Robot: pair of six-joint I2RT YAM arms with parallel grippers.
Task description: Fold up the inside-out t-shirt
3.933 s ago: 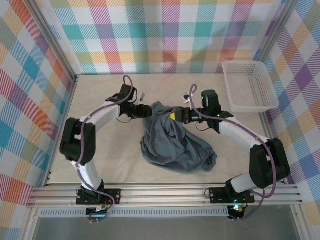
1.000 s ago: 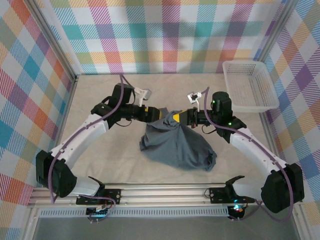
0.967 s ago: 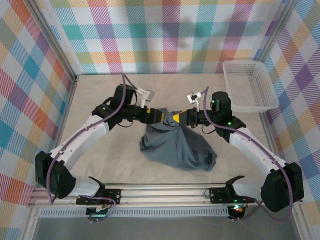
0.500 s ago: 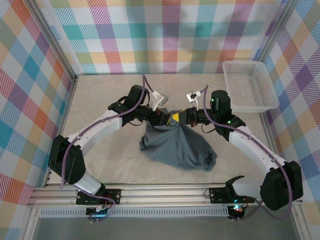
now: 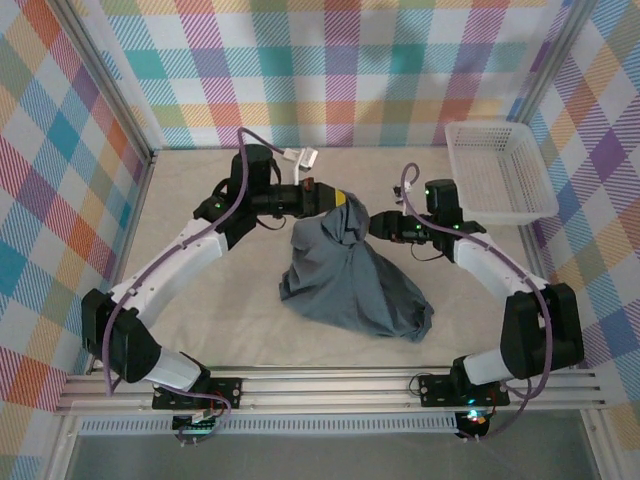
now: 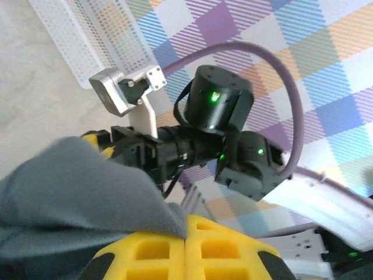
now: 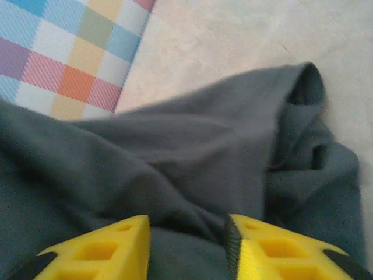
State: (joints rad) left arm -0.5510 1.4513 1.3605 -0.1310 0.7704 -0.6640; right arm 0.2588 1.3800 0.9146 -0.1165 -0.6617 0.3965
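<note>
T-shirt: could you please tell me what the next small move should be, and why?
Probably close the right gripper, whose jaws stand apart at the fabric, on a fold of the t-shirt: only the left gripper, shut, holds its raised peak, and the rest lies bunched.

The pale table (image 5: 200, 290) carries a crumpled dark grey t-shirt (image 5: 350, 285) at its centre and a white basket (image 5: 500, 213) at the far right.

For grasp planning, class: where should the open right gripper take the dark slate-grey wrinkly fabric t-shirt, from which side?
Probably the right slope of the dark slate-grey wrinkly fabric t-shirt, just under its raised peak, approached from the right. The left gripper pinches that peak, so cloth drapes there as a thin fold facing the right gripper, jaws open.
</note>
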